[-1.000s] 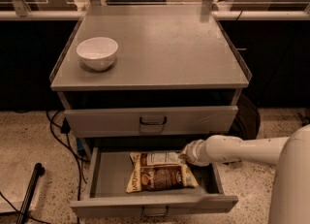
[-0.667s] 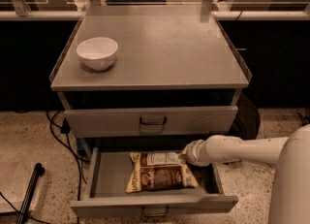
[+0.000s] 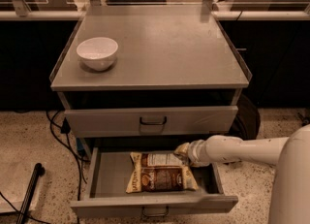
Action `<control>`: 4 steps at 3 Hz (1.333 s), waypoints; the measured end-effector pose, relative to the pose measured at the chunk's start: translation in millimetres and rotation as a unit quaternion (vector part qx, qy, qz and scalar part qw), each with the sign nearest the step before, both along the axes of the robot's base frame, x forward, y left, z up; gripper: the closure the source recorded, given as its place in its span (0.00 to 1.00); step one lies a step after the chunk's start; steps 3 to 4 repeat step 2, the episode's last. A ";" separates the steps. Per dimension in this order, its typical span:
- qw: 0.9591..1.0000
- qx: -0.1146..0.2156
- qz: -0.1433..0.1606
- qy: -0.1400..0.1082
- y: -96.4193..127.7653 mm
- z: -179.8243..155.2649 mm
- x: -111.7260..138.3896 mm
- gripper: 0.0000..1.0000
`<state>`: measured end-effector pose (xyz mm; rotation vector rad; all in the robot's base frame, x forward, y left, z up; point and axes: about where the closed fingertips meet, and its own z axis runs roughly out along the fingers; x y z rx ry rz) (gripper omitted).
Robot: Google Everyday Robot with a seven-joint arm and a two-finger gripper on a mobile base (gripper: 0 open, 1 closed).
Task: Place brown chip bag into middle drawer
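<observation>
Two grey drawers show in the cabinet front: the upper drawer (image 3: 152, 120) is closed and the middle drawer (image 3: 99, 182) is pulled out. The brown chip bag (image 3: 162, 172) lies flat inside it; the print on its white label panel is too small to read. The gripper (image 3: 181, 151) sits at the bag's two o'clock corner, its arm reaching in from three o'clock; whether it holds the bag cannot be told. A white bowl (image 3: 97, 52) stands at ten o'clock on the cabinet top (image 3: 164, 43). Black cables (image 3: 57, 133) trail at nine o'clock.

smooth hand (image 3: 181, 151) at crinkly chip bag (image 3: 159, 178) in matt metal drawer (image 3: 109, 180).
</observation>
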<state>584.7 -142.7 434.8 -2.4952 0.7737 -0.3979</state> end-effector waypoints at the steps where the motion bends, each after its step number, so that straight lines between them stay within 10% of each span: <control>1: 1.000 0.000 0.000 0.000 0.0 0.0 0.0 0.00; 4: 1.000 0.000 0.000 0.000 0.1 -0.1 0.0 0.00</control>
